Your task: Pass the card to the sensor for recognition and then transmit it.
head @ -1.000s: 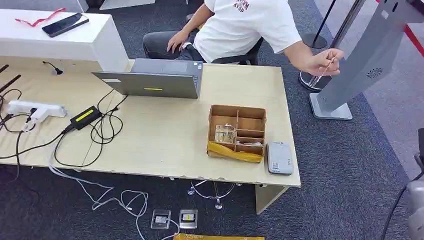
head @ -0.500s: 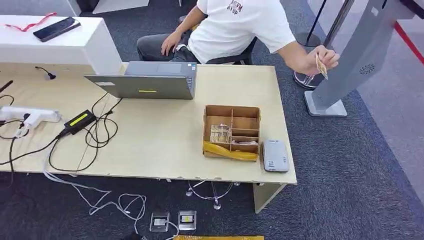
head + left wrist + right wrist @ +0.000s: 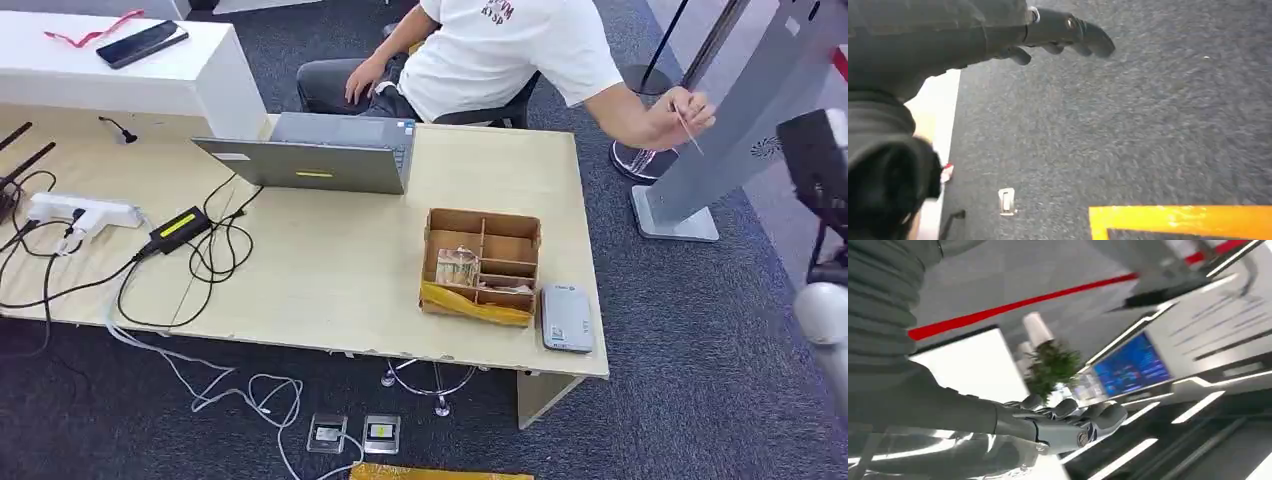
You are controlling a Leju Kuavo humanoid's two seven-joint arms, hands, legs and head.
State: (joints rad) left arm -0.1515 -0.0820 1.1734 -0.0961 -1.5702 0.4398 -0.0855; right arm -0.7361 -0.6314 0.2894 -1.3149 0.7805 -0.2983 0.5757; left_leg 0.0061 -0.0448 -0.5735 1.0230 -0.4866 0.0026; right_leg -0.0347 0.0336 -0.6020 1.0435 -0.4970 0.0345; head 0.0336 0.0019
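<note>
The card (image 3: pixel 688 128) is not with the robot; a person (image 3: pixel 510 55) seated behind the table (image 3: pixel 330 290) pinches it in an outstretched hand (image 3: pixel 672 118), held up beside the grey kiosk (image 3: pixel 745 110), well apart from either robot hand; the reader (image 3: pixel 566 317), which I take to be the sensor, lies at the table's near right corner, just beside the wooden box (image 3: pixel 481 265), with nothing on it.

The left hand (image 3: pixel 1058 35) hangs over dark carpet; its fingers are stretched out and apart, grasping nothing; the right hand (image 3: pixel 1068 422) is raised, its fingers loosely extended side by side with nothing between them, so it too is released; in the head view the right arm (image 3: pixel 825 220) stands at the right edge, near the kiosk but short of the person's hand.

As a judgement, the task is at its very start; the card has not been taken, not been shown to the reader, not been passed on; what is left is everything: receive the card from the person, bring it down onto the reader, then hand it over. The laptop (image 3: pixel 320 160) and the cables (image 3: pixel 200 250) lie on the far side of the box and look to be out of the way.
</note>
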